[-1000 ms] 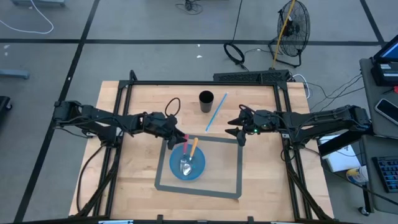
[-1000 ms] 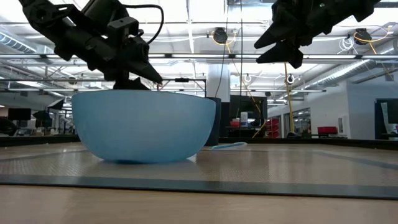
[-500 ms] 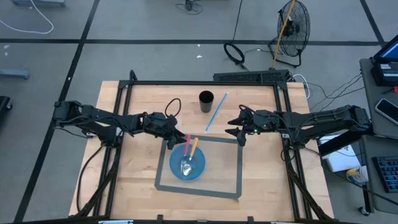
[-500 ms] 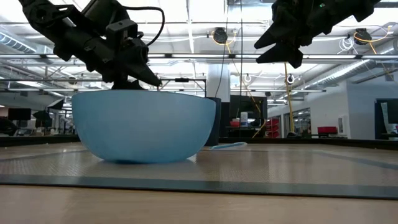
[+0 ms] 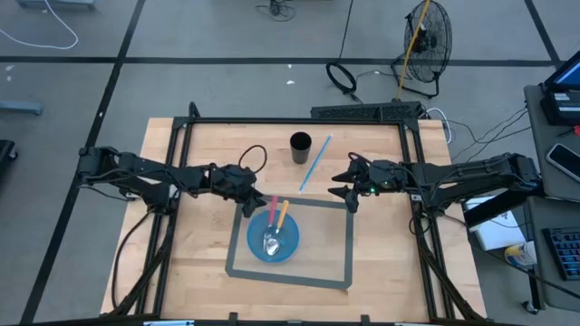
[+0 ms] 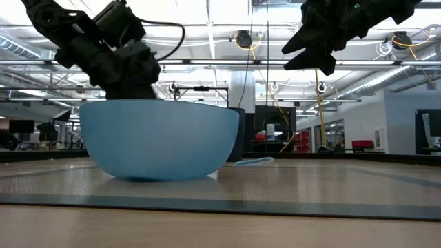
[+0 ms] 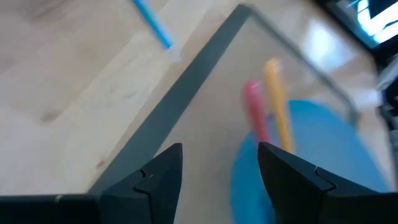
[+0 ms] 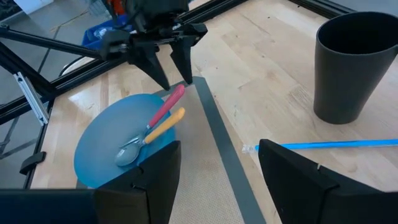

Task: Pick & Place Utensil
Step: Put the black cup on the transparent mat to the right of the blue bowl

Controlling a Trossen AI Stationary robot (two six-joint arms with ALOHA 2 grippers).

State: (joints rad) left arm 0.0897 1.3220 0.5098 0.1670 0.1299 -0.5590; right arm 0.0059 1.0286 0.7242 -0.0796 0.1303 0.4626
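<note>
Resting in bowl: you have two utensils in the blue bowl [image 5: 273,239], a pink-handled one [image 8: 164,104] and an orange-handled spoon [image 8: 152,132], metal heads low in the bowl, handles leaning on the rim.
Left gripper [image 5: 253,205]: fingers half open, holding nothing; you see the handle tips just beyond its fingertips, not touching.
Right gripper [image 5: 344,190]: hangs above the table, jaws parted, empty; bowl well off to its side.
Blue straw [image 5: 315,162]: flat on the wood, near the right gripper.
Black cup [image 5: 300,147]: upright, beside the straw.
</note>
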